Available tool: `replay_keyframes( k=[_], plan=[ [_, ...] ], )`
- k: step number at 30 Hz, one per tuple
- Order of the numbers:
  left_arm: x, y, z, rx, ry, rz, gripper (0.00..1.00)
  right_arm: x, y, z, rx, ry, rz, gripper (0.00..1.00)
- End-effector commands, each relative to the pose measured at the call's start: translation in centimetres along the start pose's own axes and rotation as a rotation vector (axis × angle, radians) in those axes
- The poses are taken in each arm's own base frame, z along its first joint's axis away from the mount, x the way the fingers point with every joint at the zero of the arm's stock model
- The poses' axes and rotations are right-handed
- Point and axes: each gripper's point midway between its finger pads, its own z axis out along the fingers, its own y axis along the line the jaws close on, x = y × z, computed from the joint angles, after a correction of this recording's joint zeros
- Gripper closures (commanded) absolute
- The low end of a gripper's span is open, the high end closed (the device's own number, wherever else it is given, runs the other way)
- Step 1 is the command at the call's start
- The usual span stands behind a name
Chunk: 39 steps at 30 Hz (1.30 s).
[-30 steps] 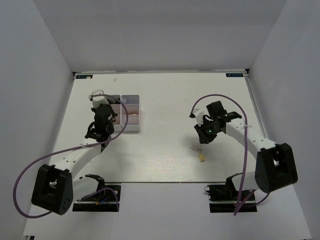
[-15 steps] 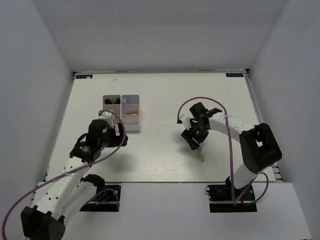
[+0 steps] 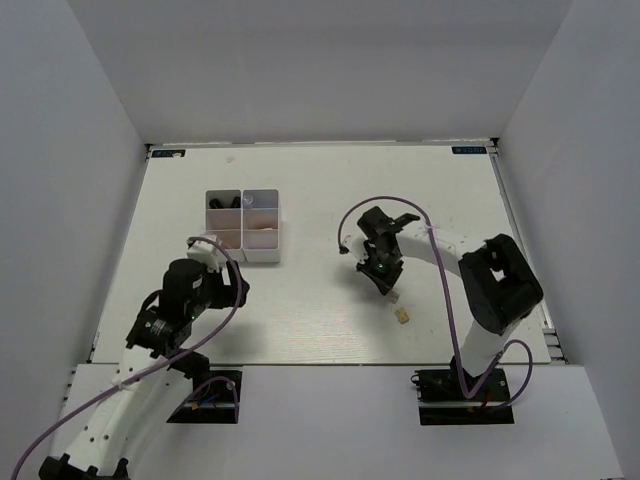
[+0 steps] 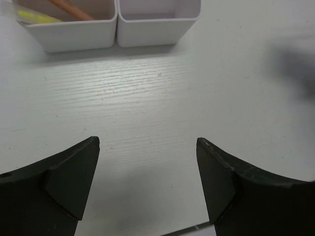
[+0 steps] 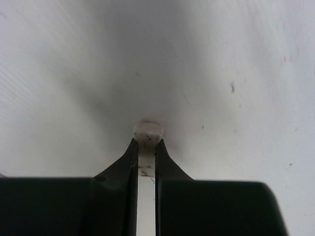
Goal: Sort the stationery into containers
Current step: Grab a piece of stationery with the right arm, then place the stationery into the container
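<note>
Right gripper [image 5: 147,143] clenched on small pale block [image 5: 148,132], tips pinching only its narrow end, well apart from the white organizer box [image 3: 243,226]; risk: such a shallow hold lets it twist or slip out on the carry across; left gripper [image 4: 146,142] spread, empty, near box.
</note>
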Motion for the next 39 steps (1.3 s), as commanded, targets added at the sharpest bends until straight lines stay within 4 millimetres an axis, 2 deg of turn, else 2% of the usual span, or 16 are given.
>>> replay_keyframes(
  k=[1,3,4,5,6,7,8,9,11,14,16,17,20,23,29,39],
  plan=[
    [-1.3,1.3,-0.5,-0.062,-0.108,-0.006,0.11,-5.4,1.6,-2.3,-0.071,-0.077,-0.097,1.00],
    [-1.8,2.9,-1.0,-0.142,-0.161,-0.023,0.11,-12.2,1.4,-6.2,-0.085,-0.221,-0.157,1.00],
    [-2.5,3.2,-1.7,-0.158,-0.213,-0.031,0.11,-12.1,3.3,-6.2,-0.173,-0.167,-0.167,1.00],
    [-2.6,4.5,-2.0,-0.232,-0.234,-0.044,0.11,-15.5,4.0,-7.5,-0.212,-0.239,-0.198,1.00],
    [-2.8,4.9,-2.2,-0.250,-0.249,-0.051,0.11,-18.4,4.6,-10.1,-0.216,-0.308,-0.231,1.00],
    [-3.1,5.2,-2.8,-0.261,-0.287,-0.060,0.11,-19.3,6.6,-8.7,-0.324,-0.287,-0.244,1.00],
    [-3.1,5.4,-2.9,-0.274,-0.301,-0.066,0.11,-20.7,6.9,-9.3,-0.333,-0.318,-0.263,1.00],
    [-3.2,6.1,-3.1,-0.309,-0.319,-0.073,0.11,-24.1,7.9,-12.3,-0.313,-0.433,-0.327,1.00],
    [-3.6,6.5,-3.7,-0.328,-0.361,-0.087,0.11,-27.2,9.9,-11.8,-0.332,-0.516,-0.421,1.00],
    [-3.7,7.0,-4.1,-0.358,-0.380,-0.090,0.11,-29.2,11.5,-10.3,-0.321,-0.604,-0.567,1.00],
    [-3.7,7.1,-4.2,-0.361,-0.378,-0.090,0.11,-29.6,12.0,-9.9,-0.317,-0.628,-0.602,1.00],
    [-3.7,7.1,-4.1,-0.363,-0.372,-0.089,0.11,-30.9,11.9,-10.4,-0.295,-0.685,-0.647,1.00],
    [-3.6,7.1,-4.0,-0.362,-0.360,-0.086,0.10,-31.9,12.3,-10.3,-0.297,-0.746,-0.706,1.00],
    [-3.5,7.0,-3.9,-0.360,-0.351,-0.081,0.10,-32.2,12.1,-9.1,-0.271,-0.758,-0.758,1.00],
    [-3.5,7.0,-3.9,-0.360,-0.353,-0.079,0.10,-34.5,10.8,-7.9,-0.163,-0.787,-0.811,1.00],
    [-3.6,6.8,-4.0,-0.347,-0.359,-0.082,0.09,-36.1,10.0,-5.3,-0.030,-0.767,-0.915,1.00]
  ],
)
